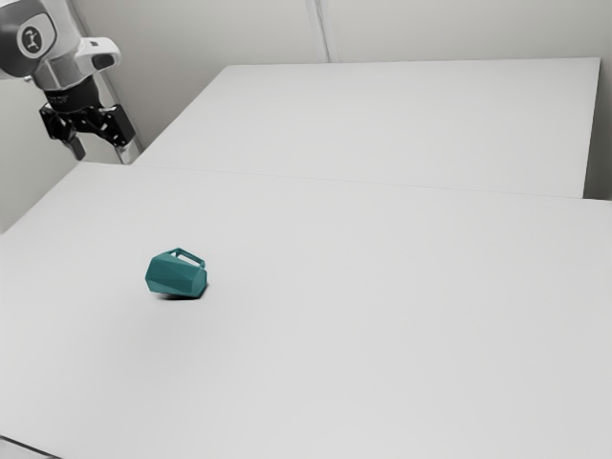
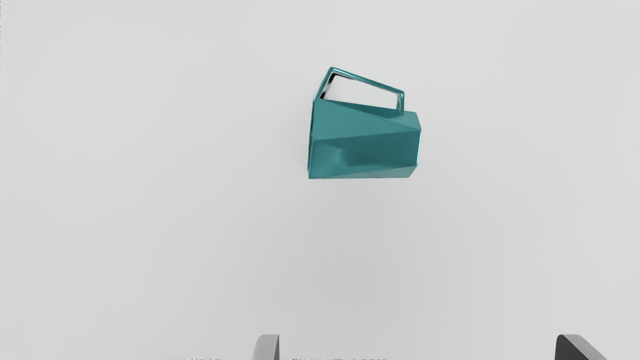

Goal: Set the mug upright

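Mug [image 1: 177,274] lying on its side on the counter [image 1: 382,335], so the righting is left to do; end effector [image 1: 102,156] well apart, wide open, gripping nothing!

- The mug's [image 2: 365,145] inside is hidden.
- The arm [image 1: 65,59] and table [image 1: 382,335] are cut off in the exterior view.
- The fingers [image 2: 267,347] are cut off in the wrist view.

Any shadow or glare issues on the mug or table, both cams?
Exterior view: thin dark shadow tight under the mug; table evenly lit, no glare spot. Wrist view: only faint, soft shading on the table around the mug; its facets run from lighter to darker teal, with a thin bright line along the base edge.
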